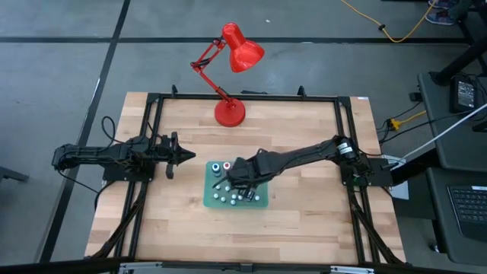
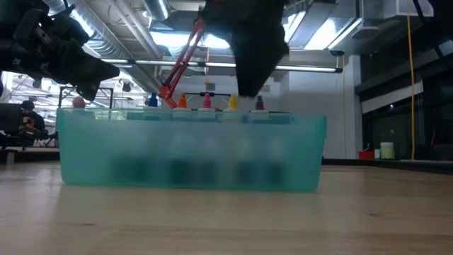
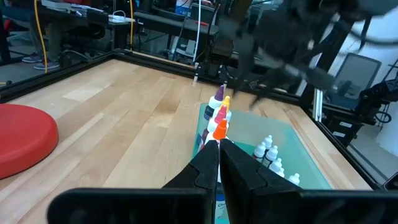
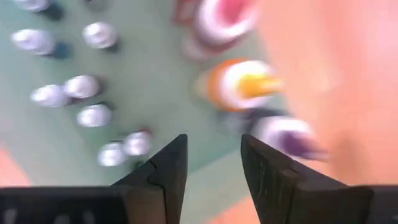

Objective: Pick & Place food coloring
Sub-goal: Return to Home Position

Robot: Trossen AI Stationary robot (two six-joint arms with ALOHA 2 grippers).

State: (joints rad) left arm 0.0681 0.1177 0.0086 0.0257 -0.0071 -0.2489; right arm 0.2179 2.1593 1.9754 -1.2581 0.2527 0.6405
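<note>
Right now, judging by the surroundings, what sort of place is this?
Probably a robotics lab or workshop: a black-framed wooden table stands on a bare floor, exposed ceiling ducts run overhead beside strip lights, and a keyboard and a loose yellow cable lie nearby.

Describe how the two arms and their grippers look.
Both arms are dark, slim and jointed, mounted on a black frame. The left gripper has two black fingers tapering to points. The right gripper has black, flat-sided fingers with slanted tips. A black cable loops at the left arm's base.
</note>
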